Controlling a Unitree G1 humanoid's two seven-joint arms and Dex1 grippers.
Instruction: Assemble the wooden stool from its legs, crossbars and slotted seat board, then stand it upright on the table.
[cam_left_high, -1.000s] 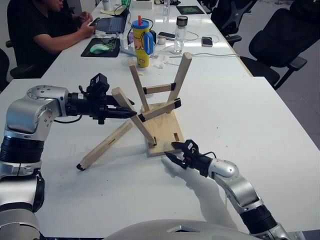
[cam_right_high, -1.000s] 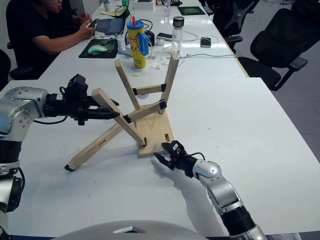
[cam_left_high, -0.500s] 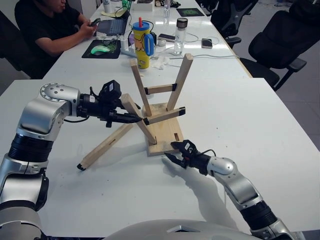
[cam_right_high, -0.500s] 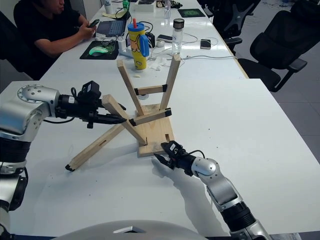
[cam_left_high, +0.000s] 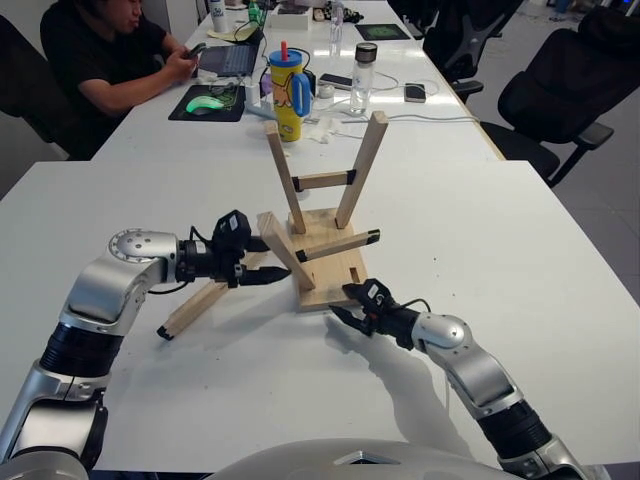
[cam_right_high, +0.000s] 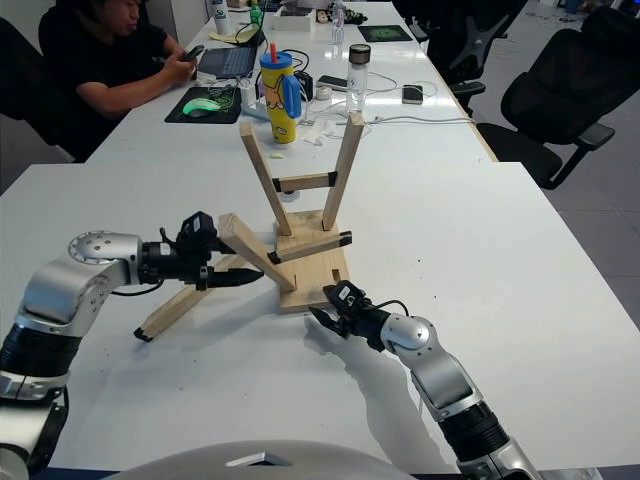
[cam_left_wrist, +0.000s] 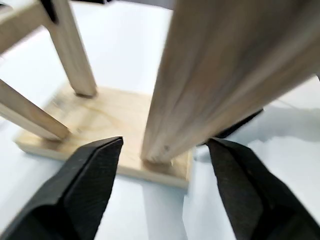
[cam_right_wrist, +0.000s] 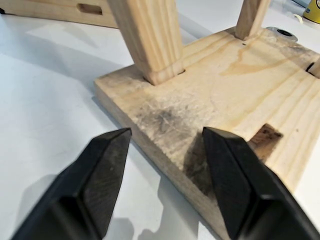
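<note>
Over the last second your left gripper (cam_left_high: 262, 273) has dropped low and come in toward the board (cam_left_high: 338, 272). The leaning leg (cam_left_high: 283, 250) came with it. Its crossbar (cam_left_high: 340, 245) still has a gentle upward slant, pointing right. The leg's foot now sits in the near-left slot, though it leans left, so I judge it not yet fully seated. The left fingers (cam_left_wrist: 95, 170) stand wide on either side of that leg, with a gap showing on at least one side. Your right gripper (cam_left_high: 343, 302) has stayed at the board's near edge, its fingers (cam_right_wrist: 107, 165) spread wide and gripping nothing.

The board lies flat, underside up, mid-table. The two far legs (cam_left_high: 283, 175) stand upright in it, joined by a short bar (cam_left_high: 322, 180). A loose leg (cam_left_high: 200, 305) lies on the table to the left.

Everything is pale, unfinished wood: square-section sticks with visible grain and black-tipped bars. The board has rectangular slots, a grey smudge and a faint stain. The table (cam_left_high: 520, 260) is white and smooth, so the board may slide when pushed.
</note>
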